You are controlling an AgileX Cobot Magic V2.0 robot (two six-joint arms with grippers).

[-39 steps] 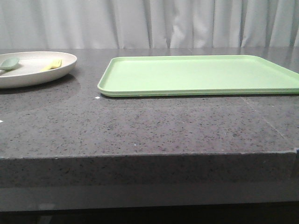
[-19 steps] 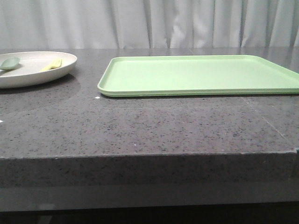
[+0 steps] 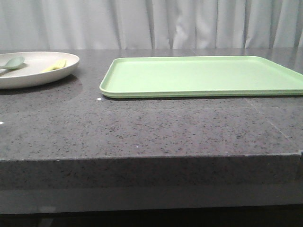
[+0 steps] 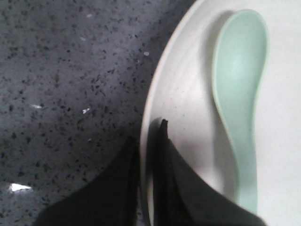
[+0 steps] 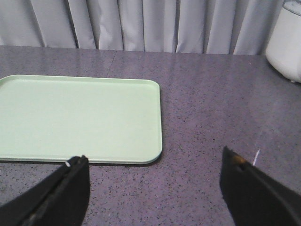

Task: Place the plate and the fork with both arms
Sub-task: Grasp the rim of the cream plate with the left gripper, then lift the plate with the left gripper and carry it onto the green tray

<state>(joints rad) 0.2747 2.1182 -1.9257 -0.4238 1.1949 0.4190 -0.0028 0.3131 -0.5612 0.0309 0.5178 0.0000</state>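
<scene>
Two left fingers [image 4: 162,155] pinch the plate [image 4: 188,108] rim between them; right fingers [image 5: 70,188] spread wide, empty.

The plate [image 3: 33,75] sits at the bench's [image 3: 151,127] far left edge, holding the fork [image 3: 54,65] toward its right side and a spoon [image 3: 12,63] to the fork's left. A tray [image 3: 203,75] lies right of the plate, apart from it, reaching the right edge.
</scene>
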